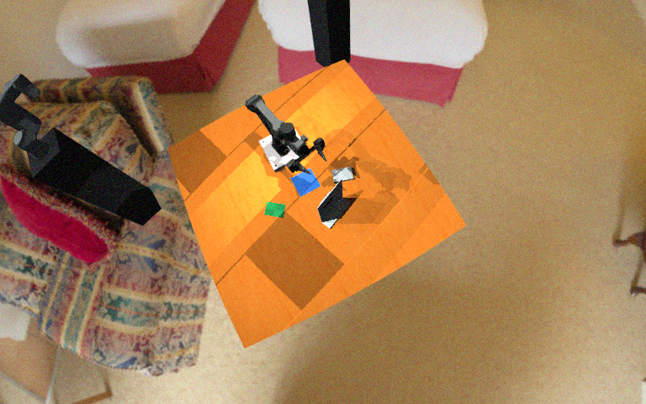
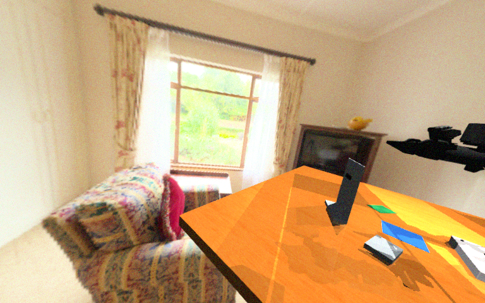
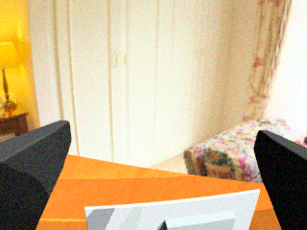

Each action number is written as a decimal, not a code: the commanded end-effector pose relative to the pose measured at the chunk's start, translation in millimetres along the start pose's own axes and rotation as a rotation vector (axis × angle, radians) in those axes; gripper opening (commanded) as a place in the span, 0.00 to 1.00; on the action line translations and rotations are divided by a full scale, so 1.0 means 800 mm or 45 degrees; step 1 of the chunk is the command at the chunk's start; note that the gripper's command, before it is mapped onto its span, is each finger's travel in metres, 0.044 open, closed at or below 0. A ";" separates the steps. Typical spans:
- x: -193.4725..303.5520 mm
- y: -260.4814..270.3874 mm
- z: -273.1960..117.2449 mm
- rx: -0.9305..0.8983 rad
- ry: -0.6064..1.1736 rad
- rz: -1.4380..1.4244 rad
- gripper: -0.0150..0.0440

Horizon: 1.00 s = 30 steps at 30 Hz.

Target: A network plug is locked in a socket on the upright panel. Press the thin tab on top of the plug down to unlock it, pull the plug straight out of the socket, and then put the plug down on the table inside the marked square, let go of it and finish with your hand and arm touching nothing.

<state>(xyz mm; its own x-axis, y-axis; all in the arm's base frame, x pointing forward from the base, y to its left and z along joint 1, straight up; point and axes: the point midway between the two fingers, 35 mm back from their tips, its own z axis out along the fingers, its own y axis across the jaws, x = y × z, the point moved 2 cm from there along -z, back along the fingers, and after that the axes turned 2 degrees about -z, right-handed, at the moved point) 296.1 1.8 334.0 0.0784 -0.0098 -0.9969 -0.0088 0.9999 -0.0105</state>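
Note:
The upright panel [image 1: 336,202] [image 2: 351,189] stands on the table [image 1: 381,247] [image 2: 243,228]. Its pale lit face [image 3: 139,215] shows at the bottom of the wrist view, with a small dark shape [image 3: 163,226] at the frame's lower edge that may be the plug. The plug cannot be made out in the top and exterior views. A small dark opening [image 2: 348,176] shows in the panel's dark face. A blue square [image 1: 305,183] [image 2: 405,236] and a smaller green one [image 1: 275,209] [image 2: 383,209] lie flat. My gripper [image 1: 317,166] [image 3: 164,136] is open and empty, raised above the table and back from the panel.
A low grey-white block [image 1: 342,174] [image 2: 383,248] lies on the table near the panel and the blue square. A white plate [image 1: 272,153] [image 2: 473,253] lies under the arm in the top view. A patterned armchair [image 1: 119,309] [image 2: 143,228] stands beyond the table edge.

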 end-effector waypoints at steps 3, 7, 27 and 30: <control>0.008 -0.003 0.005 -0.018 0.003 0.063 0.80; 0.031 -0.012 0.015 -0.065 0.016 0.234 0.62; 0.144 -0.069 0.008 -0.258 0.178 1.094 0.52; 0.160 -0.076 -0.001 -0.277 0.214 1.221 0.52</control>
<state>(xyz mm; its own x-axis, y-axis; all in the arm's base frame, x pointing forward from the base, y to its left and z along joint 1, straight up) 311.9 -55.8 225.3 -0.1465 0.7256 -0.6723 -0.1949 0.6452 0.7388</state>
